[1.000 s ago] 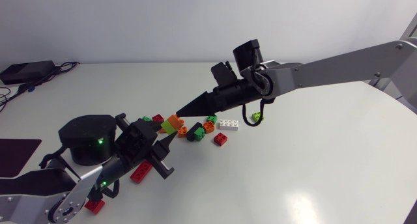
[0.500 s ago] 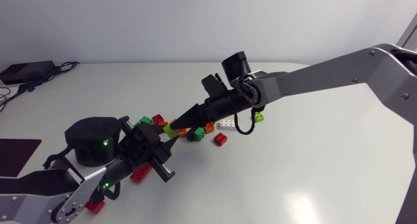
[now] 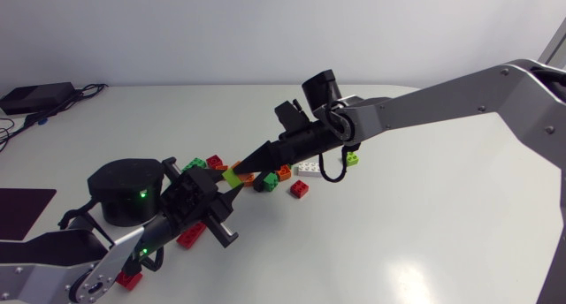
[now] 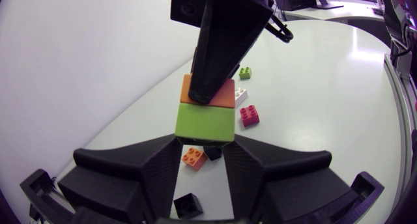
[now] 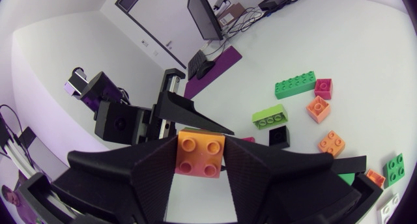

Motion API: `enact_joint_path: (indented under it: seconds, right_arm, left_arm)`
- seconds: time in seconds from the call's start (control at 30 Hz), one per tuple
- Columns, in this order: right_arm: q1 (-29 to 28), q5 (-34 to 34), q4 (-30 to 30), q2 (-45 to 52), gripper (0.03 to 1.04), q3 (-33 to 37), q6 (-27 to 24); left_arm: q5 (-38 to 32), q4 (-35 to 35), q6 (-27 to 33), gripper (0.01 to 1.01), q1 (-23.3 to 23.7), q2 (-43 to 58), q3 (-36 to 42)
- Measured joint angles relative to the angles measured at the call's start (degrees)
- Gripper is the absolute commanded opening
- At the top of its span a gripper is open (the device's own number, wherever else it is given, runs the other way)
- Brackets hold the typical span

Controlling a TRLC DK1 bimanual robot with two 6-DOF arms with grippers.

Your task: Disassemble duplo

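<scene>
Pair: the lime green brick (image 4: 204, 123) and the orange brick (image 5: 201, 152) are stuck together, in the air above the table (image 3: 424, 224) and its loose bricks (image 3: 300, 190)
Left gripper (image 4: 203, 149): pinches the lime green brick from two sides
Right gripper (image 5: 200, 168): pinches the orange brick from two sides
Handling: probably light, stiff and smooth, so it may slip
Hold: flat side walls near the seam; tilting should separate them more easily than a straight pull

No readable text, label, brand, number or sign on the duplo bricks (image 3: 299, 190) or the table (image 3: 424, 224).
</scene>
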Motion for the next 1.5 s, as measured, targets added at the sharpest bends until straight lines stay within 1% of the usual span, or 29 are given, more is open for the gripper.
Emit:
enact_joint_path:
  seconds: [0.03,0.17,0.3,0.4,0.5,0.67,0.77,0.83,0.97,1.13,1.23,1.33,1.37,1.43,1.5]
  right_arm:
    - [0.0,0.0,0.0,0.0,0.31,0.0,0.2]
    - [0.0,0.2,-0.2,0.0,0.29,0.0,1.2]
    - [0.0,2.2,-0.3,0.0,0.29,0.0,1.1]
    - [0.3,4.6,-0.4,-0.5,0.29,0.0,0.7]
    - [0.7,8.9,-0.2,-1.9,0.29,-0.1,-1.0]
    - [-0.8,13.8,0.2,-2.4,0.29,-0.1,-2.8]
    - [-1.0,19.6,0.0,-2.5,0.29,-0.1,-3.5]
    - [-0.7,26.1,-1.0,-2.5,0.3,-0.1,-5.2]
    - [0.9,42.2,-3.8,-2.5,0.31,-0.1,-10.3]
    - [3.6,54.4,-4.8,-2.1,0.32,0.0,-14.3]
    - [4.6,59.6,-5.6,-0.5,0.32,0.5,-16.1]
    - [4.9,62.9,-6.4,1.0,0.33,0.9,-17.0]
    - [4.9,63.3,-6.9,1.5,0.33,1.0,-17.2]
    - [4.9,64.0,-7.8,2.2,0.36,1.6,-17.4]
    - [4.9,64.2,-8.1,2.7,0.36,2.0,-17.4]
  left_arm:
    - [0.0,0.0,0.3,0.251,0.0,0.0,0.0]
    - [-0.2,0.0,0.9,0.251,0.0,0.0,0.0]
    - [-0.7,-0.3,0.9,0.251,0.0,0.0,0.0]
    - [-1.2,-0.7,0.9,0.251,0.0,0.0,0.0]
    - [-1.4,-1.0,0.8,0.251,0.3,0.0,0.0]
    - [-0.2,-0.5,0.8,0.251,-0.1,0.0,0.0]
    - [-0.2,-0.5,0.8,0.251,-0.1,0.0,0.0]
    - [-0.2,-0.5,0.8,0.251,-0.1,0.0,0.0]
    - [-1.2,-0.4,0.9,0.251,0.1,2.0,0.3]
    - [-4.5,-0.3,1.0,0.251,1.5,5.2,1.8]
    - [-6.3,-0.3,1.1,0.251,1.7,7.7,3.0]
    - [-7.4,-0.3,2.0,0.251,1.7,9.8,3.7]
    - [-7.6,-0.3,2.2,0.266,1.7,10.5,3.9]
    - [-8.5,-0.3,3.3,0.339,1.6,12.0,4.2]
    - [-9.5,-0.3,4.3,0.369,1.1,13.6,4.4]
